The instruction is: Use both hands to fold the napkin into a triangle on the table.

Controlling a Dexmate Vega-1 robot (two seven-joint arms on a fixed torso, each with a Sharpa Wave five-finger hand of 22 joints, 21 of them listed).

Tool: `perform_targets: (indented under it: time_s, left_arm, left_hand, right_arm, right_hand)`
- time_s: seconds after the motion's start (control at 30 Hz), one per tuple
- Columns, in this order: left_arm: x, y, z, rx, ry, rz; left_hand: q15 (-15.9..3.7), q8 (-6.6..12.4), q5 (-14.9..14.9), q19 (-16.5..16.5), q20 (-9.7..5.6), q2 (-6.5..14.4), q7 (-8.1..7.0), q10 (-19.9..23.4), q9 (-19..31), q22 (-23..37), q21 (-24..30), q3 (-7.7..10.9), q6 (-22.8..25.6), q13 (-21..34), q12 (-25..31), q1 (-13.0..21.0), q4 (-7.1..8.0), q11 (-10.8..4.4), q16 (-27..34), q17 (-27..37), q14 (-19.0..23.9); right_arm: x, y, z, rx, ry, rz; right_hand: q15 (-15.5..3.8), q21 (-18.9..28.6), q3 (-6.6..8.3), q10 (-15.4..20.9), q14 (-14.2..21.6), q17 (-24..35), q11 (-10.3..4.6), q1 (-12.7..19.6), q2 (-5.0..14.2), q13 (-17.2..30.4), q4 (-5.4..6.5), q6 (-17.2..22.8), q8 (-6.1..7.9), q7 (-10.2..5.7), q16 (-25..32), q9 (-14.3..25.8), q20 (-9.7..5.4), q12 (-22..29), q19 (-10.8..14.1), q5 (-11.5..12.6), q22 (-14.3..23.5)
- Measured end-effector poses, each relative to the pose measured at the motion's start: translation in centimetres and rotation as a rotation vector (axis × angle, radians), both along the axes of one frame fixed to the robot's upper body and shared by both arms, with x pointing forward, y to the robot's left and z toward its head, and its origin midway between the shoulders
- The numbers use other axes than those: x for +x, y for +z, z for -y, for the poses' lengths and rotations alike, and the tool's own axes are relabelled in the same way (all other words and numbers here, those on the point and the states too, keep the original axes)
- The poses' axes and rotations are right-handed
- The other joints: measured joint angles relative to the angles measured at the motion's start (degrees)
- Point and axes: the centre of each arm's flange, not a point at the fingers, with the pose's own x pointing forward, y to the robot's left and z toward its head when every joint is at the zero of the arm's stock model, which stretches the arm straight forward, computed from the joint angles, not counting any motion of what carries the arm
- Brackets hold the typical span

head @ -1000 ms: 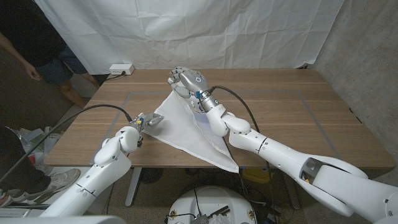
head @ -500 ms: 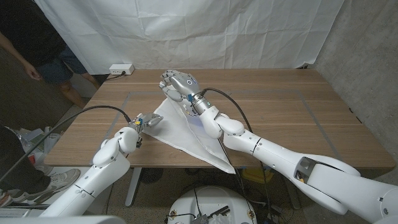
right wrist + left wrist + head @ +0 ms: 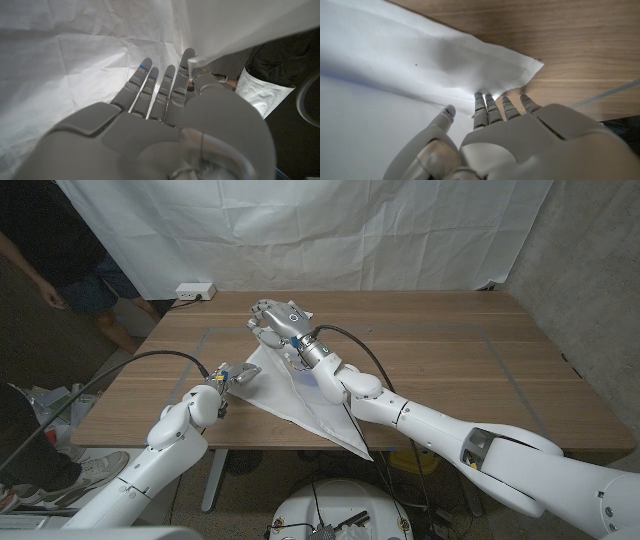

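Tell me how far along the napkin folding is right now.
Midway. Done: the right hand has lifted one corner of the napkin off the table. In hand: it pinches that corner, seen in the right wrist view, while the left hand presses the napkin's near-left corner. Left: laying the raised corner down and flattening the triangle.

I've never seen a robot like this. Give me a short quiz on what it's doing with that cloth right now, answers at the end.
1. True or false: the right hand pinches a corner of the napkin and lifts it.
2. Which hand presses the napkin's other corner to the table? A) left hand B) right hand C) a person's
3. Fill in: one napkin tip hangs over the table's ____ edge.

Key: 1 true; 2 A; 3 near.
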Motion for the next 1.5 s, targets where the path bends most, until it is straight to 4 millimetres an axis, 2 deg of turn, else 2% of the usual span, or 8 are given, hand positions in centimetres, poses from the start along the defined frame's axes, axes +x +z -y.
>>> perform_targets:
  time_s: [0.37, 0.43, 0.6, 0.9, 1.0, 1.37, 1.5]
  left_arm:
    - [-0.5, -0.1, -0.3, -0.009, 0.018, -0.003]
    - [-1.2, 0.0, -0.1, -0.009, 0.018, 0.004]
    - [-1.9, 0.3, -0.3, -0.004, 0.039, 0.016]
    - [-4.0, 1.3, -0.5, 0.019, 0.097, 0.047]
    - [-5.5, 2.0, -0.1, 0.031, 0.116, 0.071]
    - [-8.8, 2.7, -0.3, 0.044, 0.198, 0.104]
    - [-9.7, 2.8, 0.6, 0.043, 0.172, 0.110]
  left_hand:
    - [0.00, 0.06, 0.00, 0.00, 0.00, 0.00, -0.32, 0.01, 0.00, 0.00, 0.00, 0.24, -0.49, -0.04, -0.01, 0.00, -0.24, 0.01, 0.00, -0.18, 0.00]
    - [0.00, 0.21, 0.00, 0.00, 0.00, 0.00, -0.33, 0.10, 0.05, 0.00, 0.00, 0.24, -0.50, -0.03, 0.00, 0.00, -0.24, 0.10, 0.00, -0.31, 0.00]
    - [0.00, 0.40, 0.00, 0.00, 0.00, 0.00, -1.18, -0.43, 0.10, 0.00, 0.00, 0.12, -0.65, 0.09, 0.07, 0.00, -0.81, 0.17, 0.00, -0.31, 0.00]
    - [0.00, 0.59, 0.00, 0.00, 0.00, -1.23, -1.84, -0.42, 0.15, 0.00, 0.00, -0.17, -0.13, 0.10, 0.10, 0.30, -1.76, 0.17, 0.00, -0.31, 0.00]
    - [0.00, 0.59, 0.00, 0.00, 0.00, -1.53, -1.85, -0.42, 0.15, 0.00, 0.00, -0.24, -0.13, 0.10, 0.10, 0.60, -2.17, 0.17, 0.00, -0.31, 0.00]
    - [0.00, 0.60, 0.00, 0.00, 0.00, -1.98, -2.07, -0.42, 0.16, -0.28, 0.00, -0.10, -0.35, 0.10, 0.10, 1.07, -2.95, 0.17, 0.00, -0.31, 0.00]
    - [0.00, 0.60, 0.00, 0.00, 0.00, -1.97, -2.06, -0.72, 0.16, -0.27, -0.40, -0.10, -0.35, 0.10, 0.10, 1.07, -3.28, 0.47, 0.00, -0.30, 0.00]
  right_arm:
    - [1.1, -0.8, -0.1, -0.027, -0.026, -0.010]
    - [1.2, -1.0, -0.1, -0.032, -0.029, -0.011]
    - [1.5, -1.3, 0.3, -0.039, -0.036, -0.012]
    - [1.7, -1.9, 0.9, -0.044, -0.039, -0.015]
    - [1.6, -2.1, 1.0, -0.042, -0.035, -0.016]
    - [1.6, -2.5, 1.1, -0.040, -0.026, -0.021]
    - [1.5, -2.5, 1.0, -0.039, -0.020, -0.022]
  right_hand:
    - [0.01, 0.00, -0.16, 0.00, -0.01, 0.00, 0.00, 0.00, 0.00, 0.00, 0.16, 0.00, 0.00, 0.00, 0.00, 0.00, 0.00, 0.00, 0.00, 0.00, 0.00]
    - [0.01, 0.00, -0.16, 0.00, -0.01, 0.00, 0.00, 0.00, 0.00, 0.00, 0.16, 0.00, 0.00, 0.00, -0.22, 0.00, 0.00, 0.00, 0.00, 0.00, 0.00]
    - [0.01, 0.00, -0.16, 0.00, -0.01, 0.00, 0.00, 0.00, -0.01, 0.00, 0.15, 0.00, 0.00, 0.00, -0.21, 0.00, 0.00, -0.44, 0.00, 0.00, 0.00]
    - [0.01, 0.00, -0.32, 0.00, -0.01, 0.14, 0.01, -0.01, -0.01, 0.00, 0.32, 0.00, 0.00, 0.00, -0.21, 0.00, -0.01, -0.44, -0.01, 0.00, 0.00]
    - [0.01, 0.00, -0.32, 0.00, -0.01, 0.14, 0.01, -0.01, -0.01, 0.00, 0.32, 0.00, 0.00, 0.00, -0.21, 0.01, -0.01, -0.44, -0.01, 0.00, 0.00]
    - [0.02, -0.45, -0.32, 0.30, -0.01, -0.02, 0.30, 0.16, 0.16, 0.00, 0.32, 0.22, -0.01, -0.22, -0.21, 0.01, -0.01, -0.44, -0.01, 0.00, 0.00]
    - [0.02, -0.45, -0.32, 0.29, -0.01, -0.02, 0.30, 0.23, 0.23, 0.00, 0.31, 0.21, -0.01, -0.22, -0.43, 0.01, -0.01, -0.44, -0.01, 0.00, 0.00]
